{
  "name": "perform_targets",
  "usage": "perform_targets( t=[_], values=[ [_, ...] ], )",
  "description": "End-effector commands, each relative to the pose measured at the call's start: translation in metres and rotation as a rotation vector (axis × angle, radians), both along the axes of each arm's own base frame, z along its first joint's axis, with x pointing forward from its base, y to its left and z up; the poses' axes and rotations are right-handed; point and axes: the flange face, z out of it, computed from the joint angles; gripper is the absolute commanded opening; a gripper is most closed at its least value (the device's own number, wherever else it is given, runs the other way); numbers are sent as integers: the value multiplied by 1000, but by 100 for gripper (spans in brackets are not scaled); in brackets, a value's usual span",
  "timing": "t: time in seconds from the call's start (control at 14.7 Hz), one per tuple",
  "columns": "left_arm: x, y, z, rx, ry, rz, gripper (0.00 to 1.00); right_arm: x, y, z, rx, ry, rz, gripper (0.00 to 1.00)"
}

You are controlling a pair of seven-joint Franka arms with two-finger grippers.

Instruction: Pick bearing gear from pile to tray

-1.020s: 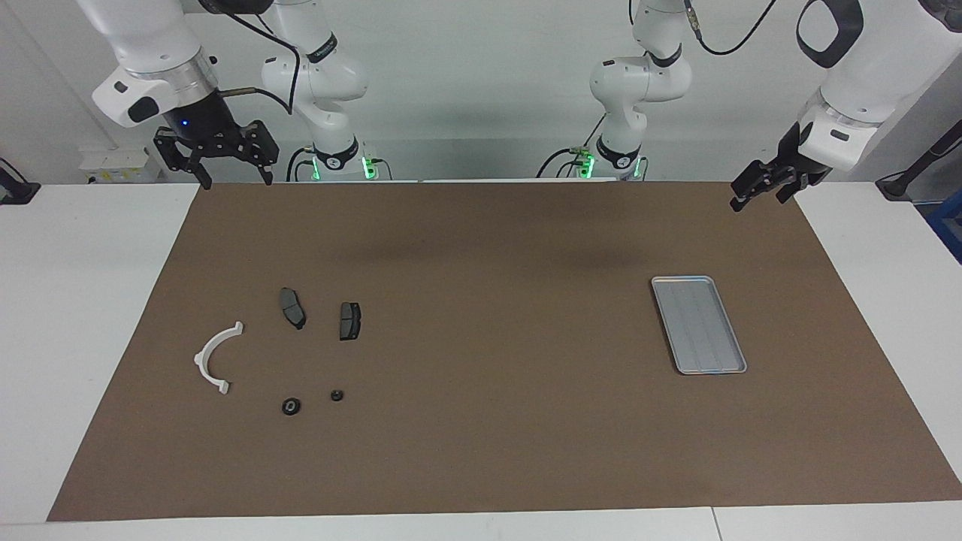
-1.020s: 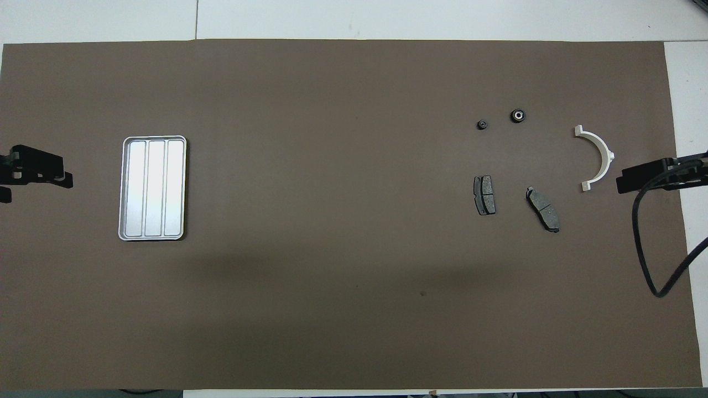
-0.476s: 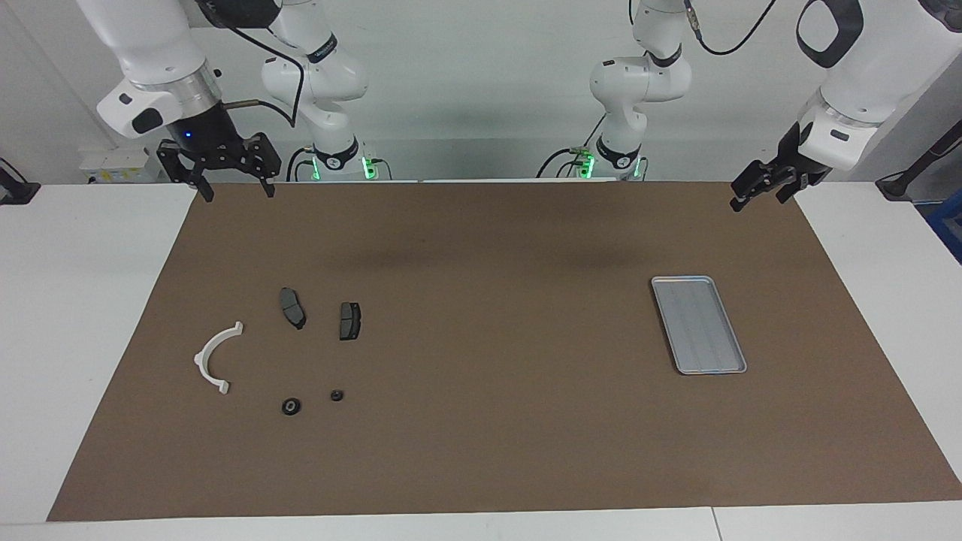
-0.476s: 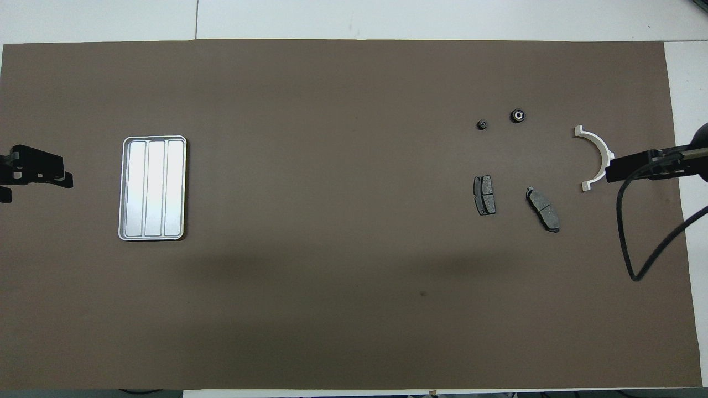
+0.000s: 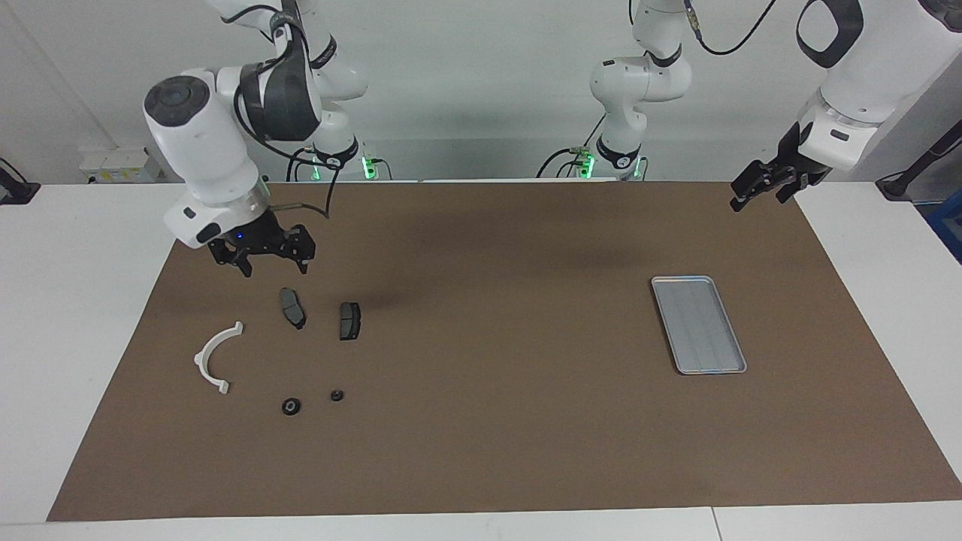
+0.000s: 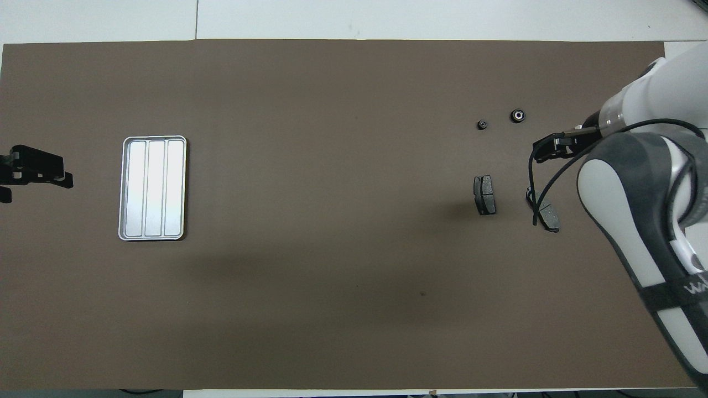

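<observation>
In the facing view the right end effector [image 5: 271,264] hangs at the left of the frame, up in the air over the brown mat [image 5: 481,225] just above the pile, its fingers spread wide and holding nothing. Under it, toward the lower left of that view, the pile lies scattered: two dark grey brake pads [image 5: 292,307] [image 5: 349,320] side by side but apart, a white half-ring bracket [image 5: 216,356] below and to the left of them, and two small black round pieces, the larger bearing gear [image 5: 291,406] and a smaller one [image 5: 337,394] just beside it. In the overhead view the right arm's white and grey links fill the right edge of the frame and hide the bracket. The tray [image 5: 699,324] lies flat at the right of the facing view, well apart from the pile, with nothing in it. The left end effector [image 5: 765,189] waits in the upper right of that view, over the mat's side edge, fingers parted and holding nothing. The mat covers most of the white desk [image 5: 75,300].
</observation>
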Motion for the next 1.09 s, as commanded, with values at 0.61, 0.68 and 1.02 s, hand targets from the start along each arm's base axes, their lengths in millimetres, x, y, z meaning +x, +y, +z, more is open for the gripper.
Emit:
perform_targets(
  t=[0.61, 0.68, 1.02],
  values=[
    [-3, 2, 2, 14, 9, -7, 100, 102, 52, -157, -63, 23, -135, 100],
    [-3, 2, 1, 14, 10, -7, 100, 107, 56, -164, -63, 23, -132, 100],
    [-3, 2, 1, 14, 10, -7, 100, 123, 66, -183, -72, -20, -118, 100]
  ],
)
